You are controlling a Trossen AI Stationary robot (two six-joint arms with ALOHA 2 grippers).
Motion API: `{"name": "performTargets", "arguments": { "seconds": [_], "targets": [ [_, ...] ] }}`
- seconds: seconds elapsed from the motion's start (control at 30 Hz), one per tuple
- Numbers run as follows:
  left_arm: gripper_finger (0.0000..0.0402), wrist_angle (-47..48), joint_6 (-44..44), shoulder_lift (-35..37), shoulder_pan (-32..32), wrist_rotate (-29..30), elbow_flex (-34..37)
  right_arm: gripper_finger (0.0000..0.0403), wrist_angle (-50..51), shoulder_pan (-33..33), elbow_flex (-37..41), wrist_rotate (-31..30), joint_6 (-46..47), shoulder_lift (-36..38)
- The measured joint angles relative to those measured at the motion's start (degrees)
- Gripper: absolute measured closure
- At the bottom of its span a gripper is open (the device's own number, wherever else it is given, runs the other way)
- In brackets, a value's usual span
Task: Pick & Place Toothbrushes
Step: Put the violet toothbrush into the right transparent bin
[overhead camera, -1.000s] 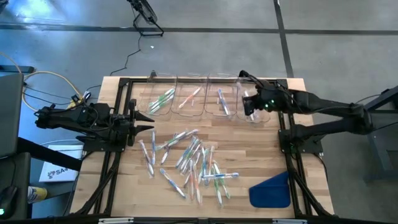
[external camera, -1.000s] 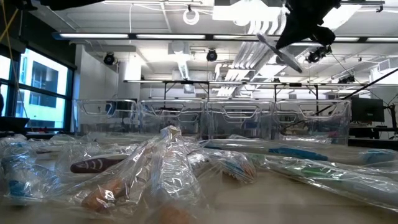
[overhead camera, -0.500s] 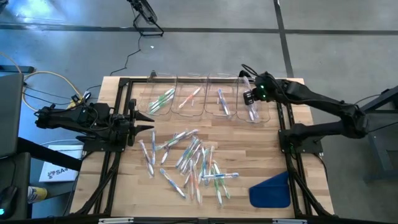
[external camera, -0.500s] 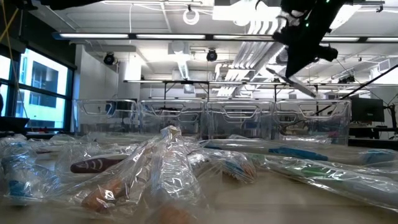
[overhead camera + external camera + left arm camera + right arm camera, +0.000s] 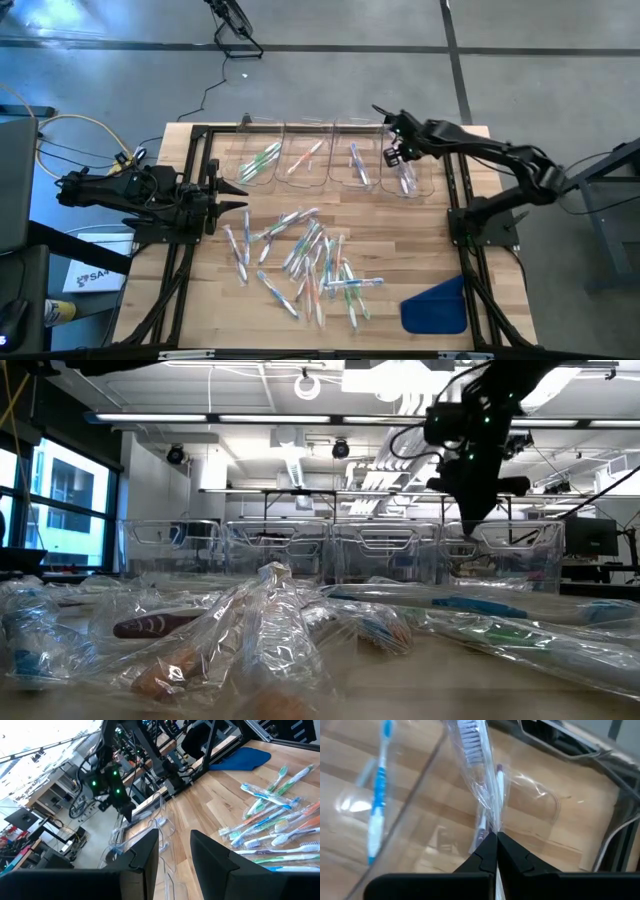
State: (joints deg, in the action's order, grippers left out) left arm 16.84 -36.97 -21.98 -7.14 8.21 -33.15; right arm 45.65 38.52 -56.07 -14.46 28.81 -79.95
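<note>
Several wrapped toothbrushes [image 5: 310,262] lie in a loose pile at the table's middle. Four clear bins [image 5: 330,158] stand in a row along the far edge, each with toothbrushes in it. My right gripper [image 5: 392,154] hangs over the rightmost bin [image 5: 408,170], tipped steeply down and shut on a wrapped toothbrush [image 5: 470,750]. My left gripper [image 5: 232,196] waits at the table's left edge, open with nothing between its fingers [image 5: 175,851]. My right gripper pinches the toothbrush in its clear wrapper [image 5: 487,817] between its two fingertips, at the handle part. The fingers slant down from above. The toothbrush runs on beyond them, bristle head [image 5: 466,737] farthest away, hanging into the rightmost bin. Whether it touches the bin I cannot tell.
A blue flat cloth-like piece [image 5: 436,305] lies at the near right corner. A blue toothbrush [image 5: 377,795] shows in the neighbouring bin. Black frame rails [image 5: 458,215] run along both table sides. Bare wood lies between the pile and the bins.
My right gripper has swung toward the table's far edge and a little right, sunk, and tipped from a shallow slant to steeply down over the rightmost bin. It stays shut on the toothbrush, which has gone from slanting high in the air to hanging into the bin.
</note>
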Motion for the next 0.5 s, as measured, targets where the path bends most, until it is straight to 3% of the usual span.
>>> {"name": "performTargets", "arguments": {
  "seconds": [0.5],
  "targets": [
    [0.0294, 0.0, 0.0, 0.0, 0.0, 0.0, 0.0, 0.04, -1.4, 2.9, 0.0, 4.2, -1.8, -9.4]
  ]
}}
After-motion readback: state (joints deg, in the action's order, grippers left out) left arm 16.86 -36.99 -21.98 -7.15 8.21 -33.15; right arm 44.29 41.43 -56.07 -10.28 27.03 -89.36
